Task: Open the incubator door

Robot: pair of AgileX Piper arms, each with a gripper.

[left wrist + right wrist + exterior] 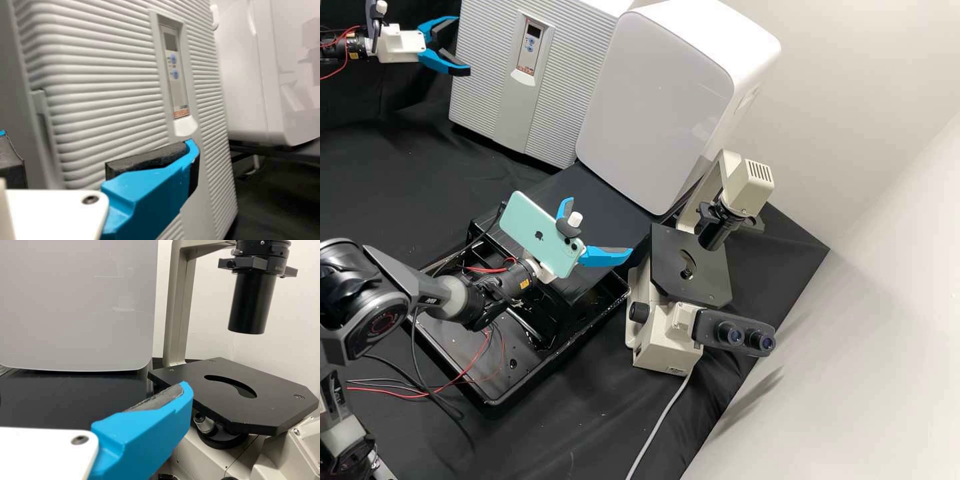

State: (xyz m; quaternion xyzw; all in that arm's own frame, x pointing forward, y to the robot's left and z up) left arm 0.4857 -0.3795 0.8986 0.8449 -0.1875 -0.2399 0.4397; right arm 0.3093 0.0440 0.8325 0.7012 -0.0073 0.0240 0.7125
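In the high view, my left gripper stands open beside the left edge of the incubator, a light grey box with a ribbed front. A control panel runs down the middle of that front. Seen in the left wrist view, the left gripper holds nothing, and one blue finger lies before the ribbed door. A narrow recess runs along the door's side edge. My right gripper is open and empty near the microscope; the right wrist view shows the right gripper's finger.
A white rounded cabinet stands right of the incubator. Farther right is a microscope with a black stage. A green phone is over the right arm's wrist, above a black tray with cables nearby.
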